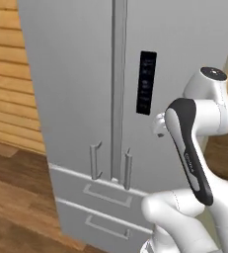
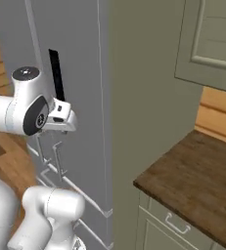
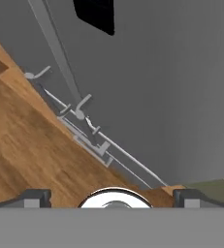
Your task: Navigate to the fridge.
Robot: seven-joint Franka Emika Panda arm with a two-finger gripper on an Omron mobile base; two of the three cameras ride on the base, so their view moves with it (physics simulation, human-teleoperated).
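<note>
The fridge [image 1: 86, 89] stands close ahead, at twelve o'clock, so the approach looks nearly finished. The end effector [image 3: 111, 198] is spread wide, holding nothing. Next: perhaps a small squaring-up, then stop.

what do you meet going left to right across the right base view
robot arm → black display panel on the fridge → olive-green cabinet side panel → wooden countertop, with the upper cabinet above it
</note>
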